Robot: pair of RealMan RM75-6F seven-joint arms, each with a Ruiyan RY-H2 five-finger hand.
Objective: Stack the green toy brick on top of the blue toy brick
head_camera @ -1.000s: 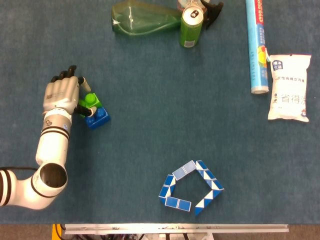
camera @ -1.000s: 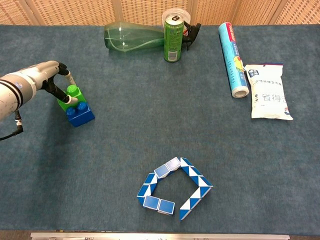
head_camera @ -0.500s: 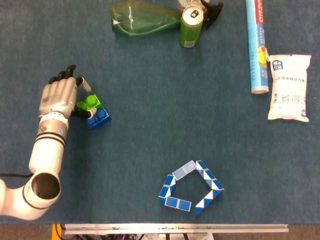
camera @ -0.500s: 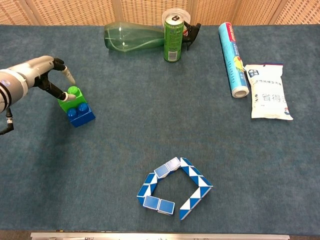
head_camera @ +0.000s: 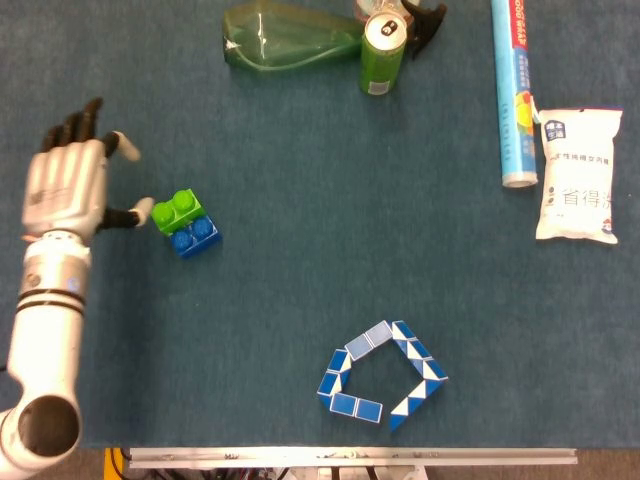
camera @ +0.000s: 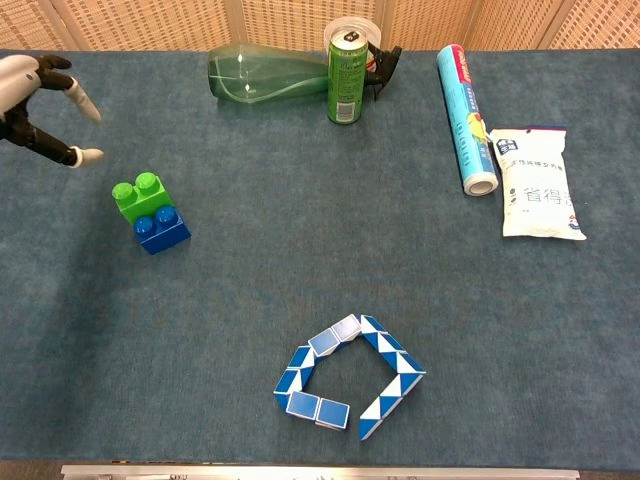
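Observation:
The green toy brick [head_camera: 178, 209] [camera: 135, 193] sits on top of the blue toy brick [head_camera: 197, 237] [camera: 160, 230], offset toward the far left so half of the blue one shows. My left hand [head_camera: 68, 185] [camera: 35, 100] hovers to the left of the stack, fingers spread, holding nothing. In the head view a fingertip [head_camera: 143, 207] lies close beside the green brick; the chest view shows a clear gap. My right hand is not in view.
A green spray bottle [head_camera: 290, 36] lies at the far edge beside an upright green can [head_camera: 382, 55]. A rolled tube [head_camera: 513, 90] and a white packet [head_camera: 577, 186] lie at the right. A blue-and-white snake puzzle [head_camera: 383, 377] rests near the front.
My left hand has let go of the green brick, opened, and pulled away to the left. The green brick stays on the blue one.

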